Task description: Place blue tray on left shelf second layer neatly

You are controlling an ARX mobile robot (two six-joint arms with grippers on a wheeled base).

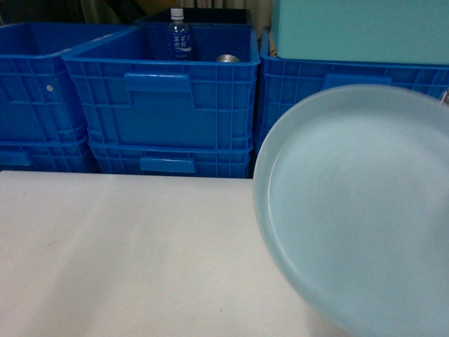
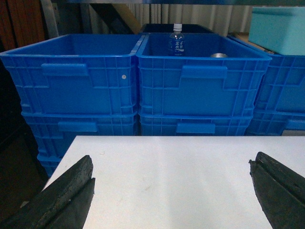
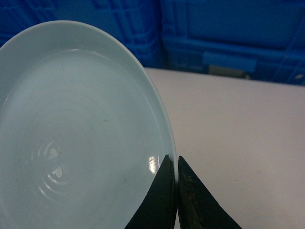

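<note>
The right gripper [image 3: 172, 164] pinches the rim of the blue tray [image 3: 71, 133], holding it up over the worktop's [image 1: 126, 246] right side. The left gripper [image 2: 171, 183] hangs wide apart, holding nothing.

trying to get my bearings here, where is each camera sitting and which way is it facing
Head: on the robot, facing forward over the white table at stacked blue crates; the blue tray fills the right; no gripper visible.
Left wrist: low over the table, facing the crates; open left gripper fingertips at the bottom corners.
Right wrist: right gripper pinching the tray's rim.
Shared: head and left wrist both show the water bottle in a crate.
</note>
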